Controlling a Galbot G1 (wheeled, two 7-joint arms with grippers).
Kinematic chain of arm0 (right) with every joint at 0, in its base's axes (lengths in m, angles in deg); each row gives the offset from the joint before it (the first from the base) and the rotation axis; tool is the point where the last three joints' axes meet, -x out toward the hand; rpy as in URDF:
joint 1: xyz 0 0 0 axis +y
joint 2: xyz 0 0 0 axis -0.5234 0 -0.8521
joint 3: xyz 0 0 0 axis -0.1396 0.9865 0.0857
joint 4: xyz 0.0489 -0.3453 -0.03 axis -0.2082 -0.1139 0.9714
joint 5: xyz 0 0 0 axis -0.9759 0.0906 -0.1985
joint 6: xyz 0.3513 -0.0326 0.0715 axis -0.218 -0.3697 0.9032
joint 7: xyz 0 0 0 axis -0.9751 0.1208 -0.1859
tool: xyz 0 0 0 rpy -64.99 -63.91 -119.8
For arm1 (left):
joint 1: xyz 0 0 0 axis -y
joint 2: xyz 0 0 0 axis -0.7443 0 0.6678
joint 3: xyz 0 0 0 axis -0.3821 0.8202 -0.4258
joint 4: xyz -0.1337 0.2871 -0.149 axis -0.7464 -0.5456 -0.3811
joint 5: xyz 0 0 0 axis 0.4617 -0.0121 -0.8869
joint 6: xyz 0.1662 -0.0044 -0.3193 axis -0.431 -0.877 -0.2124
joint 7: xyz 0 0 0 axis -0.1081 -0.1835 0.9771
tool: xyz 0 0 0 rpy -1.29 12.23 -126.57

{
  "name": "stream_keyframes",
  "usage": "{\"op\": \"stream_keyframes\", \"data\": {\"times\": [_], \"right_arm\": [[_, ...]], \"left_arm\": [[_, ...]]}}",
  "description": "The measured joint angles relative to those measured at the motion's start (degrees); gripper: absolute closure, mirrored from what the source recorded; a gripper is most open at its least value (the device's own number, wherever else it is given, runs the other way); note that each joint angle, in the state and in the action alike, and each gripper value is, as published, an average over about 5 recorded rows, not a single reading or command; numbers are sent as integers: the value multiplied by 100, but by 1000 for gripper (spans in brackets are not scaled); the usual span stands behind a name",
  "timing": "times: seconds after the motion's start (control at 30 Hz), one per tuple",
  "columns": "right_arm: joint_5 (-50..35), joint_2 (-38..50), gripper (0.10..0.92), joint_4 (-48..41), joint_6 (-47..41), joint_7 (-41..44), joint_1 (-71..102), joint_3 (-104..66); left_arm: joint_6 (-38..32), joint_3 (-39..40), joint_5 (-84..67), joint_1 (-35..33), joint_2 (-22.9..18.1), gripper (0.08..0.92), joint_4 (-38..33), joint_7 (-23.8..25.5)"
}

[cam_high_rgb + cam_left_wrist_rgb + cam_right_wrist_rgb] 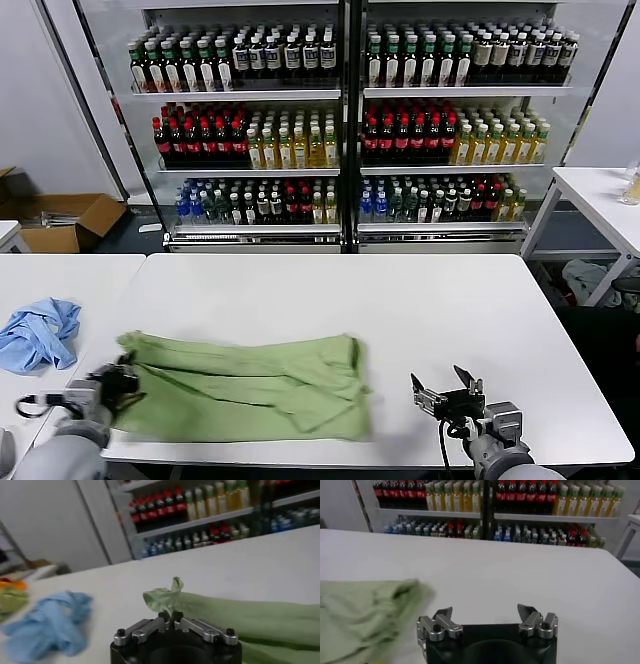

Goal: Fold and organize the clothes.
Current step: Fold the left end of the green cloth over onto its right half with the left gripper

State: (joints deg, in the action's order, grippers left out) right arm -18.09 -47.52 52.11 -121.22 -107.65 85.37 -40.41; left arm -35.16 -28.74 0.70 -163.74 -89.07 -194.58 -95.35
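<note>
The light green polo shirt (250, 385) lies folded into a wide band near the front edge of the white table (420, 300); its collar, buttons and chest print are hidden. My left gripper (122, 380) is at the shirt's left end, shut on a pinched tuft of green fabric (167, 597), with the shirt stretching away from my left gripper (170, 616). My right gripper (445, 390) is open and empty above bare table, right of the shirt. In the right wrist view my right gripper (485, 614) shows spread fingertips, with the shirt's edge (365, 612) off to one side.
A crumpled light blue garment (40, 333) lies on the neighbouring table at the left, also in the left wrist view (47, 622). Drink shelves (345, 120) stand behind the table. Another white table (600, 200) is at the far right.
</note>
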Motion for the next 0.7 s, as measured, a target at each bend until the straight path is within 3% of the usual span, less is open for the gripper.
{"op": "stream_keyframes", "data": {"times": [0.3,0.7], "right_arm": [[-19,10,203,50,-1,-5,-33,-184],[-18,23,203,103,-4,-29,44,-439]], "left_arm": [[115,-89,-961,79,-86,903,-465,6],[174,1093,-1913,525,-907,903,-974,-98]]}}
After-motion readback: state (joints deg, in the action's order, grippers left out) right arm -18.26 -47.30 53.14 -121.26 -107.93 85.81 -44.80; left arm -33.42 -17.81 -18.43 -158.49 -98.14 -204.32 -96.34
